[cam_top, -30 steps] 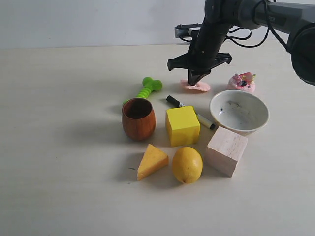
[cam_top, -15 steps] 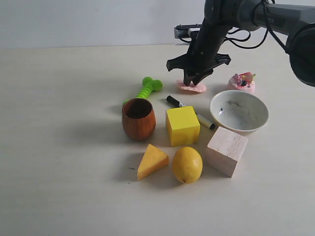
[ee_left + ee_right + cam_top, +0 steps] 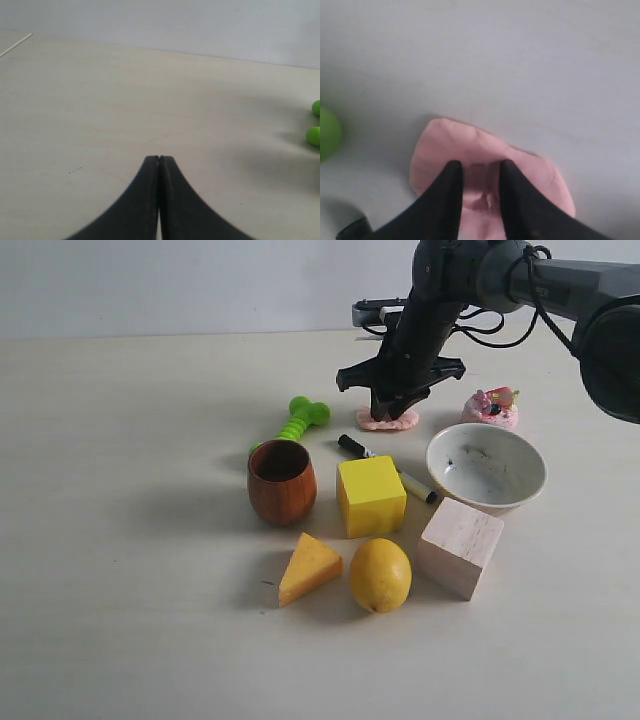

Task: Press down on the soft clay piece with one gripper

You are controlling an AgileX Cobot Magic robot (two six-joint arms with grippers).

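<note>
The soft clay piece (image 3: 406, 422) is a flat salmon-pink blob lying on the table at the back, between the green toy and the toy cake. My right gripper (image 3: 386, 411) points straight down onto it. In the right wrist view its two black fingertips (image 3: 452, 170) rest on the clay piece (image 3: 437, 145), slightly apart, with a dented fold of clay showing in the narrow gap at the right gripper (image 3: 479, 167). My left gripper (image 3: 159, 158) is shut over bare table and does not show in the exterior view.
A green knobbed toy (image 3: 300, 418) lies left of the clay, and a pink toy cake (image 3: 491, 407) right of it. In front are a marker (image 3: 352, 447), brown cup (image 3: 281, 481), yellow cube (image 3: 371, 495), white bowl (image 3: 486, 466), wooden block (image 3: 460, 545), lemon (image 3: 380, 575) and cheese wedge (image 3: 308, 566).
The right gripper has come down onto the clay; the clay has shifted a little left. Everything else is unmoved.
</note>
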